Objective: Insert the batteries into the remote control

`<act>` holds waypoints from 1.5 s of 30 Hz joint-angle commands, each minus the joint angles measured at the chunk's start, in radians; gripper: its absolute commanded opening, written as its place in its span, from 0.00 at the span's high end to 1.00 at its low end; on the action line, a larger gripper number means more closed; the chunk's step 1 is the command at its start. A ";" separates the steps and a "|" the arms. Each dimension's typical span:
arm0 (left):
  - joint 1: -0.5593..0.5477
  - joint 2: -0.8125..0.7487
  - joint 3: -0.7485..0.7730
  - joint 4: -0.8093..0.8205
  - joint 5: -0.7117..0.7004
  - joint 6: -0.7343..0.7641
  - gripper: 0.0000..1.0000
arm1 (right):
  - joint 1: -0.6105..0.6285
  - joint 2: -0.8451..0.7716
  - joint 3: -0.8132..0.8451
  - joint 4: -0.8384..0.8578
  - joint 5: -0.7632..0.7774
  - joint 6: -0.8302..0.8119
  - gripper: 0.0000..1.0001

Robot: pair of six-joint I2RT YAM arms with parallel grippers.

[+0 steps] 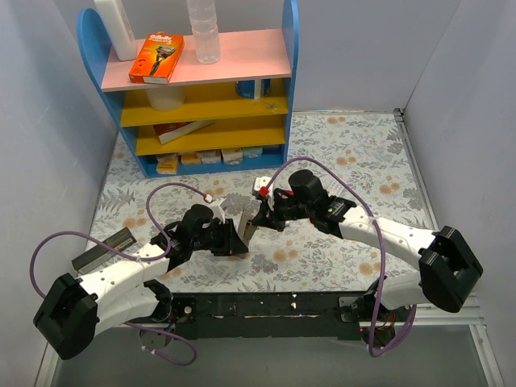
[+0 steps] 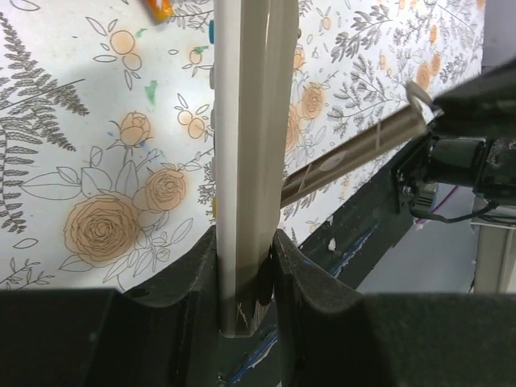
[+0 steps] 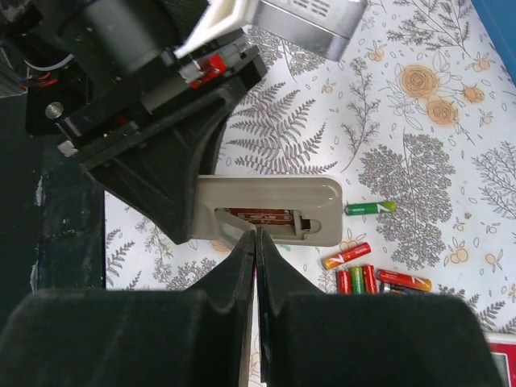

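Well, left end effector [image 2: 244,258] gripped the remote control [image 2: 242,121] on edge, back open; right end effector [image 3: 255,242] sat clenched at the opening, battery cover pinched. Loose batteries [image 3: 367,278] lay on the surface [image 3: 435,161] nearby. Doing it well meant steady remote, polarity matched.

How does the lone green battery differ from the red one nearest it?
The green battery is green with a yellowish tip; the red battery is red with an orange end. In the right wrist view the green battery lies almost level, the red battery slants. The green battery lies alone; the red battery sits by a cluster. Both are loose on the cloth, similar in size.
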 commanded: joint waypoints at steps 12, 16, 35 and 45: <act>0.007 0.057 0.061 0.047 -0.066 -0.007 1.00 | 0.009 0.003 -0.186 0.181 0.061 0.113 0.92; 0.007 0.079 0.061 0.027 -0.103 -0.020 1.00 | -0.005 0.003 -0.229 0.218 0.113 0.139 0.92; 0.108 -0.252 -0.133 0.072 -0.177 -0.153 1.00 | -0.026 -0.090 0.024 -0.233 0.438 0.437 0.08; 0.202 -0.447 -0.270 0.178 -0.071 -0.233 1.00 | 0.039 0.212 0.367 -0.557 0.501 0.528 0.22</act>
